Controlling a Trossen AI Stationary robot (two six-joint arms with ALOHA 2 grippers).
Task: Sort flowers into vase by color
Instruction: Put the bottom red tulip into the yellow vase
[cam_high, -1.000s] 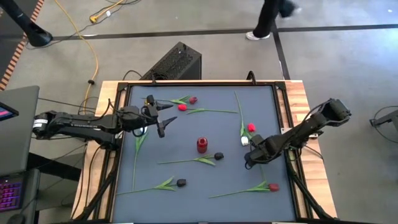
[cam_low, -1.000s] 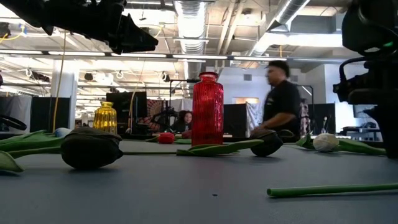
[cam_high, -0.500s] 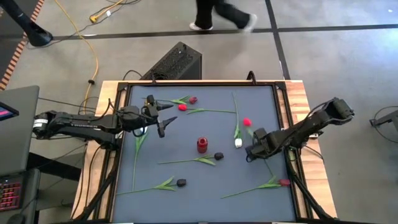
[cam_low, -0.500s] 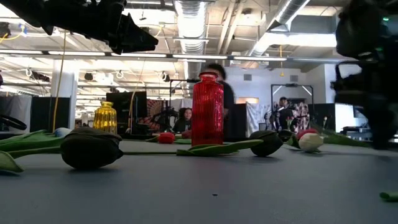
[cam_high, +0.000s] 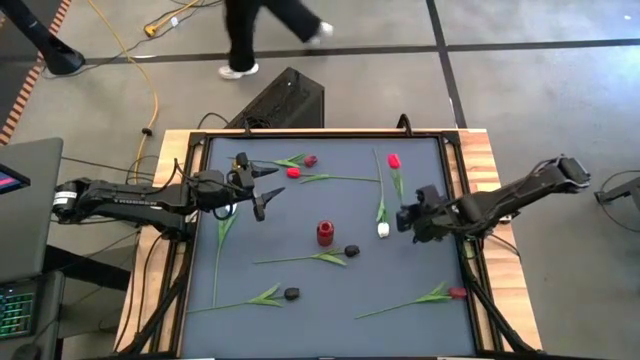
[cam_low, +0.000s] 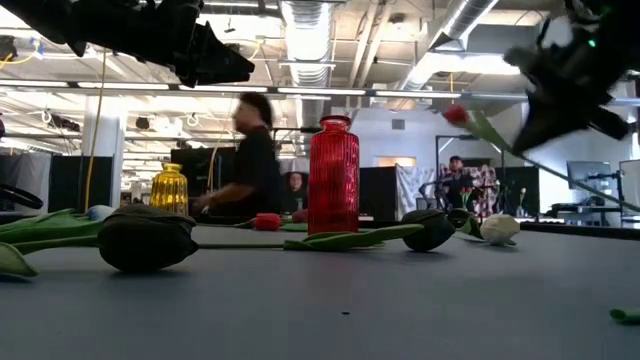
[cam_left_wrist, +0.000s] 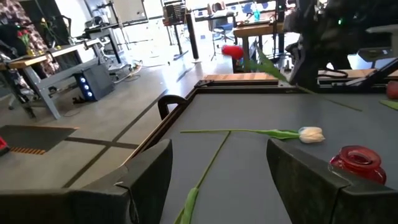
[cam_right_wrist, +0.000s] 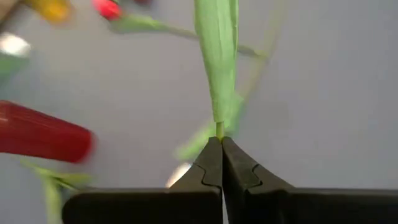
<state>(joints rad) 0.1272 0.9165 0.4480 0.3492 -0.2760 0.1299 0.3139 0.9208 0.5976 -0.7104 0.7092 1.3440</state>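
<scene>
My right gripper (cam_high: 405, 215) is shut on a red tulip, whose head (cam_high: 393, 160) points toward the far edge; in the low view that head (cam_low: 456, 115) is in the air. The red vase (cam_high: 325, 233) stands mid-table. A white tulip (cam_high: 383, 230) lies left of my right gripper. Two near-black tulips (cam_high: 352, 250) (cam_high: 291, 293) and a red tulip (cam_high: 457, 293) lie nearer the near edge. Two red tulips (cam_high: 293, 172) lie far-left. My left gripper (cam_high: 262, 192) hovers open above the table's left part. My right gripper pinches the red tulip's green stem (cam_right_wrist: 219, 129) between its two shut fingertips, just below a long leaf (cam_right_wrist: 217, 56). It reaches in from the table's right. The tulip is lifted clear and tilted, with the head high and the stem's lower end (cam_low: 610, 200) trailing beyond the gripper.
A yellow vase (cam_low: 168, 188) stands far-left near my left gripper. The table's raised frame (cam_high: 455, 190) runs close behind my right gripper. A black box (cam_high: 285, 100) sits on the floor beyond the far edge, and a person (cam_high: 260, 30) walks past there.
My right gripper has shut, then risen and moved toward the far edge, carrying the red tulip off the table. The tulip's head has swung toward the far edge. The white tulip and the near-right red tulip have shifted slightly. The person has walked leftward.
</scene>
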